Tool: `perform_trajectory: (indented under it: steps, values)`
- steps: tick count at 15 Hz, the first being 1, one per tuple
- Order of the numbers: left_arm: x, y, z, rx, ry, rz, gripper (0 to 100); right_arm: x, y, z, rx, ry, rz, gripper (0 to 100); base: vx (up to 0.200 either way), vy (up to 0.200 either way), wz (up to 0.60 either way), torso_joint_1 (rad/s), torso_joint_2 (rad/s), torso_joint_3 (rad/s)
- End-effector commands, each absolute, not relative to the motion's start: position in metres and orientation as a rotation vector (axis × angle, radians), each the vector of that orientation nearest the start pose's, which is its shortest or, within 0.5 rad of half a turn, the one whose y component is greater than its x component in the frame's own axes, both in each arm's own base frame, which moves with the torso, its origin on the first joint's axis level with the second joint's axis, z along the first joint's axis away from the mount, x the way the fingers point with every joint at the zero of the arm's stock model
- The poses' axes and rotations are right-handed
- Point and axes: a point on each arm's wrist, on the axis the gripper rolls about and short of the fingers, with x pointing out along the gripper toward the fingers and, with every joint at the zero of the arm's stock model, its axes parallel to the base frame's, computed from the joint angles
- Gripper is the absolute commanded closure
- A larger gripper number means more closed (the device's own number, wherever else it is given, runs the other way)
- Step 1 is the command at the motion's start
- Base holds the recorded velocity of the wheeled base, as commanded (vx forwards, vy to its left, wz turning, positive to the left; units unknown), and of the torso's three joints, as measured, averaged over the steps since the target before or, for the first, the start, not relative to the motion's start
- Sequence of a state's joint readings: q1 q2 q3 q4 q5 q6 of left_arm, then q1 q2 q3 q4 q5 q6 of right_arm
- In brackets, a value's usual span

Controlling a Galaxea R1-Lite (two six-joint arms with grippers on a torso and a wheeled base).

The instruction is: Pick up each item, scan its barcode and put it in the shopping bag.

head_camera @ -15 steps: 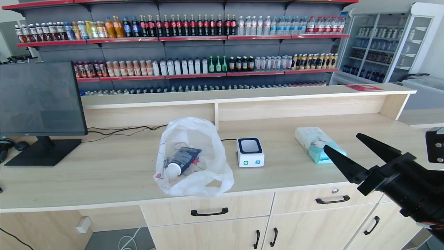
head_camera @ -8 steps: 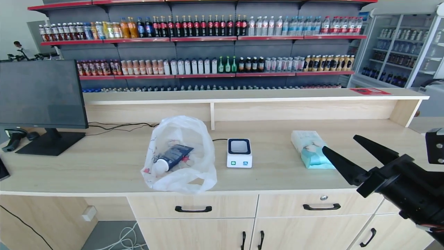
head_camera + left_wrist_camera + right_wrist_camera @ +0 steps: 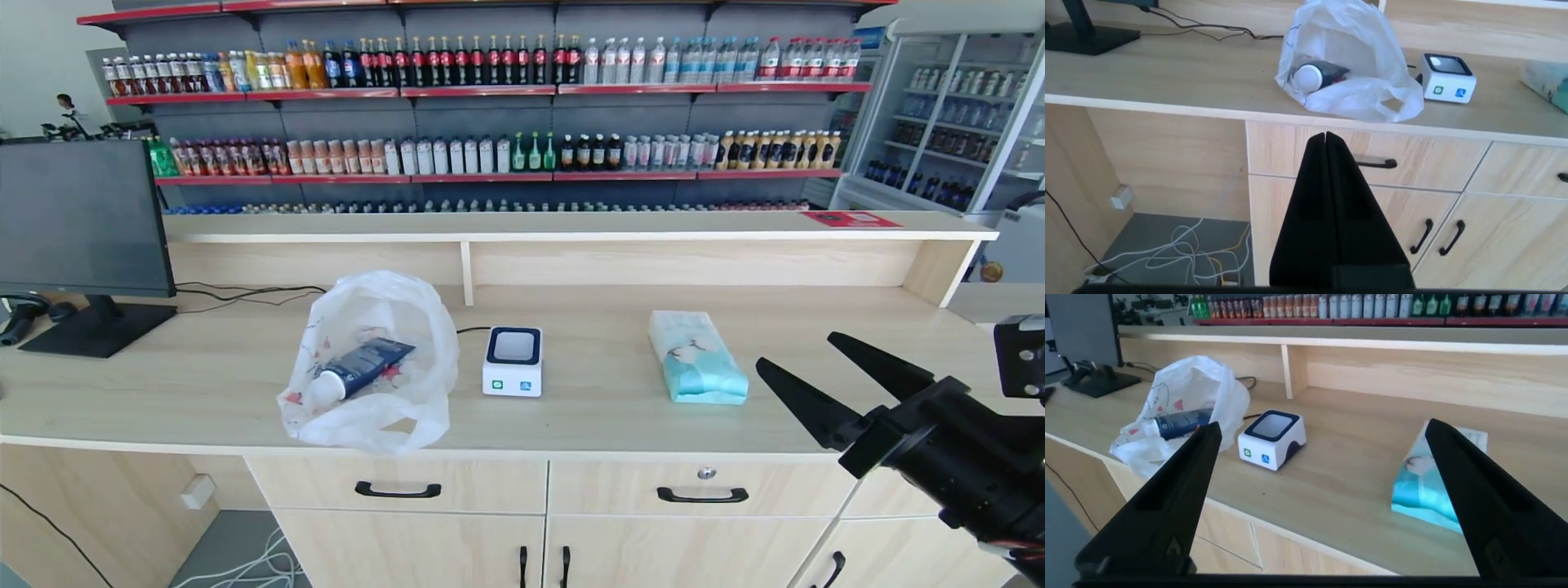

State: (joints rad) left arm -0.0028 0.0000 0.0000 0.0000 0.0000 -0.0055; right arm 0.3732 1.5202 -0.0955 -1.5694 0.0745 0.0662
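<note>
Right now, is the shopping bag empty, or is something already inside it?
Not empty. A dark tube with a white cap lies inside the shopping bag, visible through its thin plastic.

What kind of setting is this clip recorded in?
Most likely a small shop's checkout: shelves of bottled drinks behind, a barcode scanner and a monitor on the wooden counter, and a glass-door fridge to one side.
</note>
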Motion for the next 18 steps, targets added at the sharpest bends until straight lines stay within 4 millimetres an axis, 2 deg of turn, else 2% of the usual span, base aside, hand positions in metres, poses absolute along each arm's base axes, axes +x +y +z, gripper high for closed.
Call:
perform_trajectory:
  steps: [1, 4, 9, 12, 16, 18]
  values:
    - [-0.023, 0.0, 0.075, -0.006, 0.0, -0.003, 100, 0.17, 0.073, 0.15, 0.085, -0.119, 0.476, 0, 0.0, -0.2, 0.0, 0.007, 0.01, -0.002]
    - [-0.023, 0.0, 0.075, -0.006, 0.0, -0.003, 100, 0.176, 0.074, 0.156, 0.09, -0.149, 0.466, 0, 0.0, -0.2, 0.0, 0.001, 0.0, 0.001]
    - [-0.023, 0.0, 0.075, -0.006, 0.0, -0.003, 100, 0.172, 0.072, 0.156, 0.075, -0.151, 0.457, 0, 0.0, -0.2, 0.0, 0.004, 0.0, 0.004]
    - [-0.023, 0.0, 0.075, -0.006, 0.0, -0.003, 100, 0.18, 0.076, 0.158, 0.059, -0.161, 0.448, 0, 0.0, 0.0, 0.0, 0.0, 0.0, 0.0]
    - [-0.023, 0.0, 0.075, -0.006, 0.0, -0.003, 100, 0.244, 0.103, 0.18, 0.05, -0.285, 0.359, 0, 0.0, 0.0, 0.0, 0.0, 0.0, 0.0]
    - [-0.023, 0.0, 0.075, -0.006, 0.0, -0.003, 100, 0.267, 0.12, 0.182, 0.045, -0.318, 0.375, 0, 0.0, 0.0, 0.0, 0.0, 0.0, 0.0]
